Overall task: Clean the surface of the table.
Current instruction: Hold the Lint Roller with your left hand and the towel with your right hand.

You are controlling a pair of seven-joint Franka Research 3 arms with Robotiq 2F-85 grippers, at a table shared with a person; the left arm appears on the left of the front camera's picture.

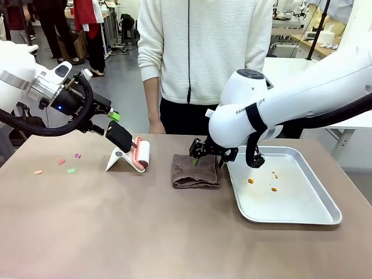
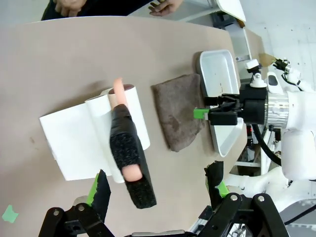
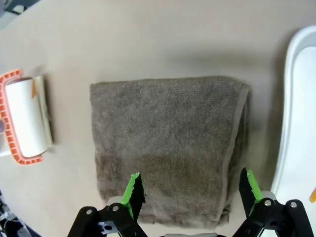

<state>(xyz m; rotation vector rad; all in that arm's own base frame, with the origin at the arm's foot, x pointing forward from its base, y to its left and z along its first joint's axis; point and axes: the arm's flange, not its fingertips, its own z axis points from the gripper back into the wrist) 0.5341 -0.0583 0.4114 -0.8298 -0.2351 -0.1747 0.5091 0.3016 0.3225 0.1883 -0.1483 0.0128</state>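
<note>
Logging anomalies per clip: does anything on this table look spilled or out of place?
Yes. Small coloured paper scraps lie scattered at the left of the table, and orange blobs spot the metal tray.

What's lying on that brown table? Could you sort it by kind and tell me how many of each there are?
Lint roller on its white stand: 1
Folded brown towel: 1
Metal tray: 1
Small coloured scraps: 4
Total: 7
</note>
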